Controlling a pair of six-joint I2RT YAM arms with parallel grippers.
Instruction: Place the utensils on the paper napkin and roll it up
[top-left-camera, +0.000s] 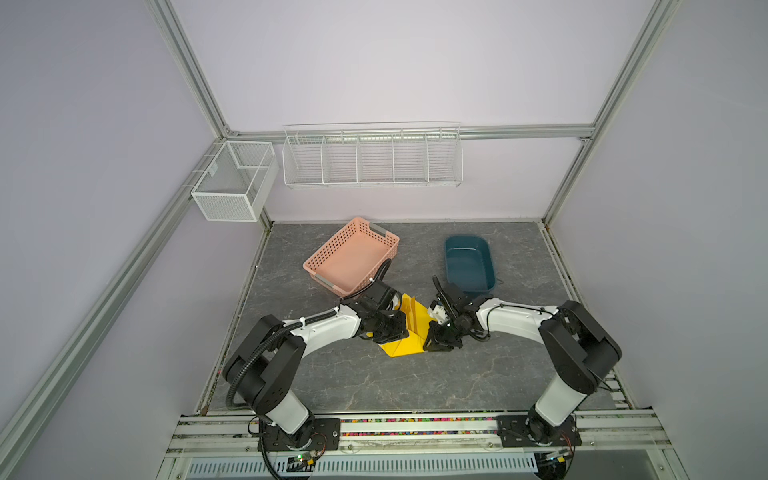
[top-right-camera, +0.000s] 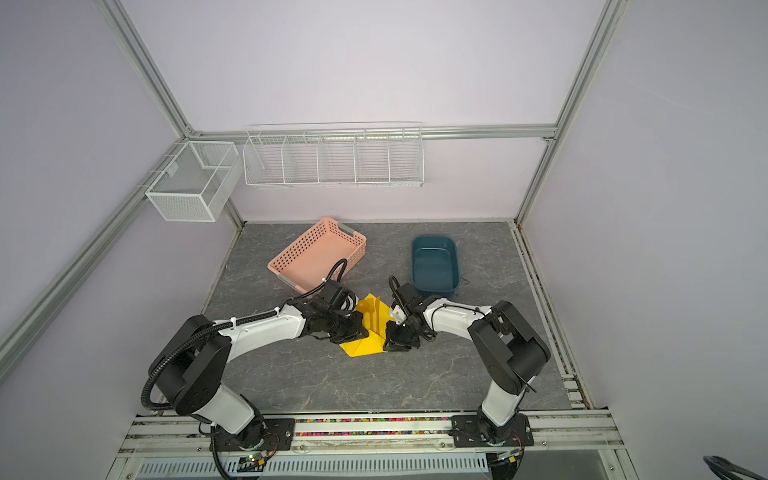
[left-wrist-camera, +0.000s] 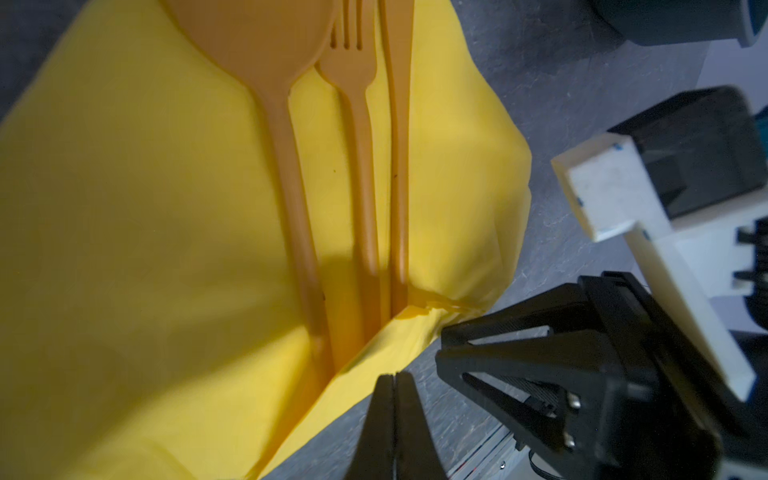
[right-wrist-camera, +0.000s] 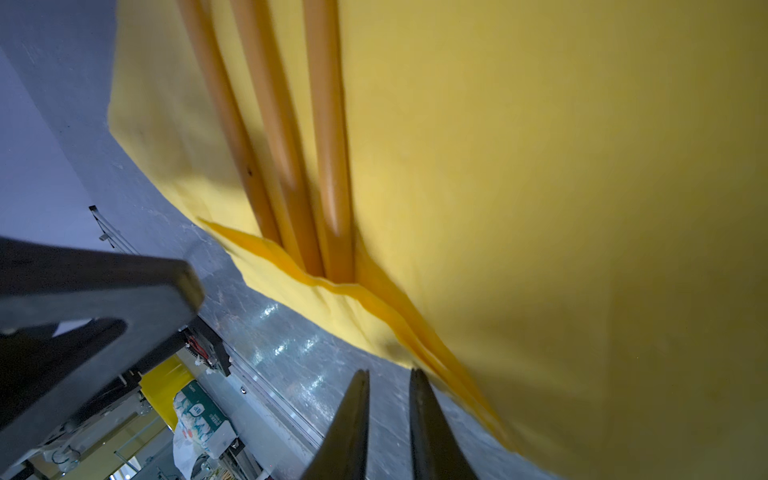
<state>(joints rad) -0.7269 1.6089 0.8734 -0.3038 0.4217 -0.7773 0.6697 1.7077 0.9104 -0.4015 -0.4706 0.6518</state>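
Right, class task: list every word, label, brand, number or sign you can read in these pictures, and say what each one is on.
No text can be read.
Green and white pack beyond the table edge: printed, too blurred to read.
Small tag on the white mesh box: too small to read.
Napkin and cutlery: no print.

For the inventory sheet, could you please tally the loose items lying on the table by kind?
Spoon: 1
Fork: 1
Knife: 1
Napkin: 1
Basket: 1
Tub: 1
Total: 6
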